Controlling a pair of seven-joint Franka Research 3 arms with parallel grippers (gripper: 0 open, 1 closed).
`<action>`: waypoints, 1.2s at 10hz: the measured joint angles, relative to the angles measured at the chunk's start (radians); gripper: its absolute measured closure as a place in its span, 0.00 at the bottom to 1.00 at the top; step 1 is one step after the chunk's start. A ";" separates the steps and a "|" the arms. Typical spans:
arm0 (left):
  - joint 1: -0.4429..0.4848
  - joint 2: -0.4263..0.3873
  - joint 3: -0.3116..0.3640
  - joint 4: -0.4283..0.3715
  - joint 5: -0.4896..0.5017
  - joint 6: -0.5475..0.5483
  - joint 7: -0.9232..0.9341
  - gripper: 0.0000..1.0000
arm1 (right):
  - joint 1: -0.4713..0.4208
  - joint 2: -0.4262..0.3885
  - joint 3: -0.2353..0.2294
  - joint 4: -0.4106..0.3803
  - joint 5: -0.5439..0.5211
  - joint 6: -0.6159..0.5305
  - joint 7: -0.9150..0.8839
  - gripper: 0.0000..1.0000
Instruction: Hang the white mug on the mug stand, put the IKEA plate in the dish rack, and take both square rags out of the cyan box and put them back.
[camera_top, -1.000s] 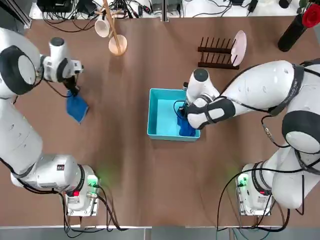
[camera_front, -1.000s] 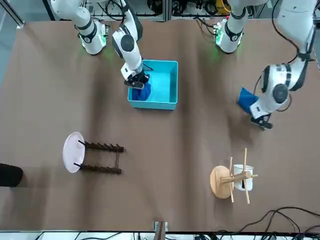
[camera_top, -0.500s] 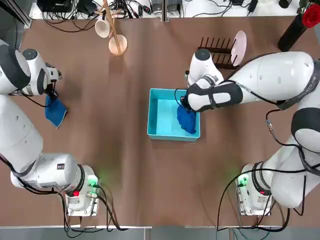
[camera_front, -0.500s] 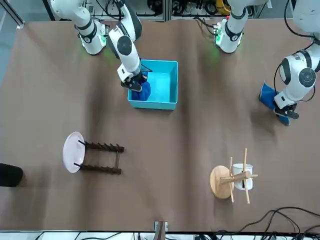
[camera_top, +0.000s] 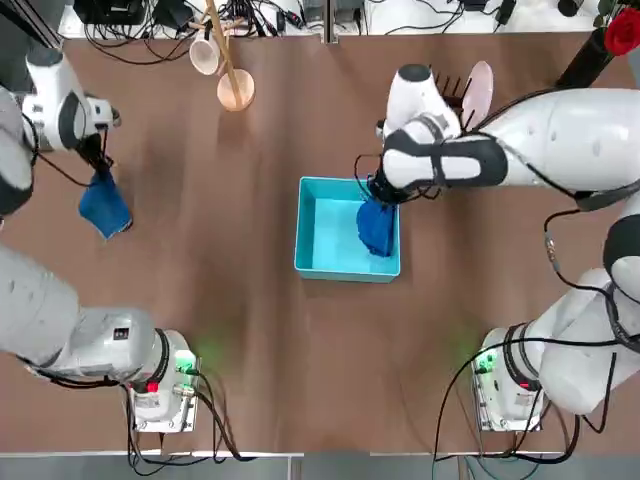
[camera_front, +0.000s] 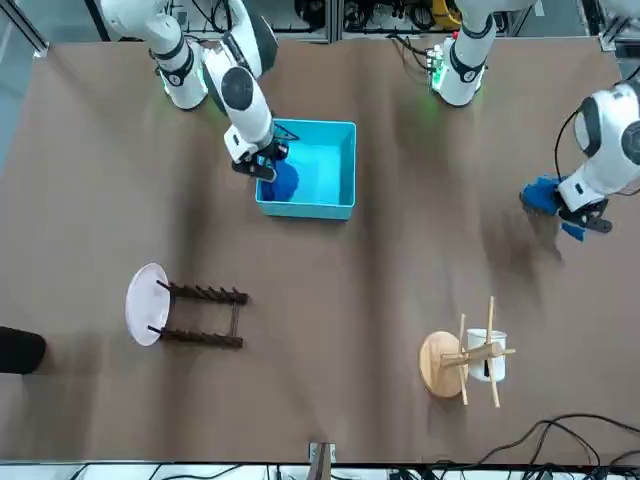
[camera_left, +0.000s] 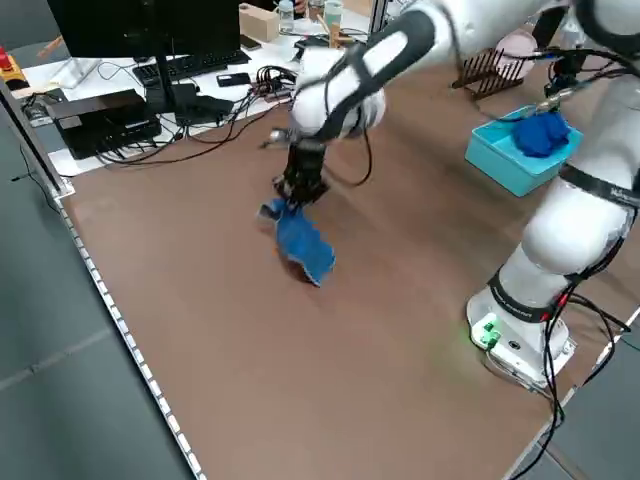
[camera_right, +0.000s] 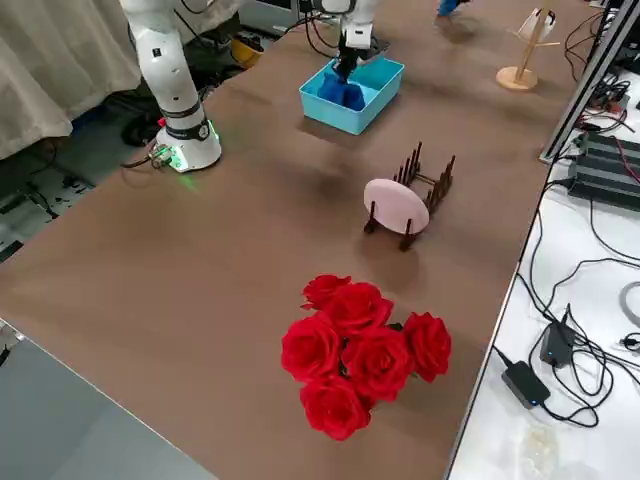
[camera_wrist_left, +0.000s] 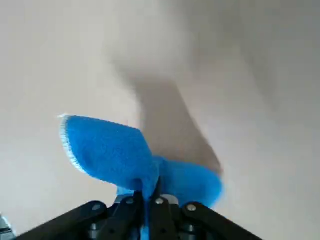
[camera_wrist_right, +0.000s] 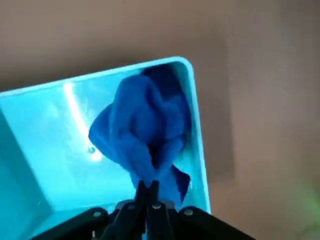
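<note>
My left gripper (camera_top: 98, 168) is shut on one dark blue square rag (camera_top: 105, 206), which dangles above the table near its left edge; the left wrist view shows the rag (camera_wrist_left: 112, 152) pinched between the fingers. My right gripper (camera_top: 375, 190) is shut on the other square rag (camera_top: 377, 228), hanging bunched over the right side of the cyan box (camera_top: 318, 268). The right wrist view shows that rag (camera_wrist_right: 142, 125) above the box corner (camera_wrist_right: 192, 67). The white mug (camera_top: 204, 55) hangs on the mug stand (camera_top: 236, 92). The IKEA plate (camera_top: 479, 92) stands in the dish rack (camera_top: 430, 108).
A bunch of red roses (camera_right: 365, 350) in a black vase (camera_top: 585, 60) stands at the far right corner. Cables and equipment lie past the far edge. Both arm bases (camera_top: 160, 385) sit at the near edge.
The left gripper carried its rag leftward and away from the base, toward the table's left edge. The right gripper moved toward the far side and lifted its rag higher in the box.
</note>
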 joint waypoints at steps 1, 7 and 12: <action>-0.002 -0.073 -0.081 -0.001 0.000 -0.086 -0.060 0.95 | -0.027 -0.031 -0.001 0.035 -0.017 -0.085 -0.001 0.98; -0.010 -0.299 -0.577 0.123 -0.336 -0.461 -0.376 0.95 | -0.266 -0.143 -0.005 0.300 -0.048 -0.575 -0.218 0.98; -0.015 -0.079 -0.929 0.336 -0.453 -0.439 -0.765 0.95 | -0.365 -0.122 -0.006 0.084 -0.107 -0.349 -0.388 0.98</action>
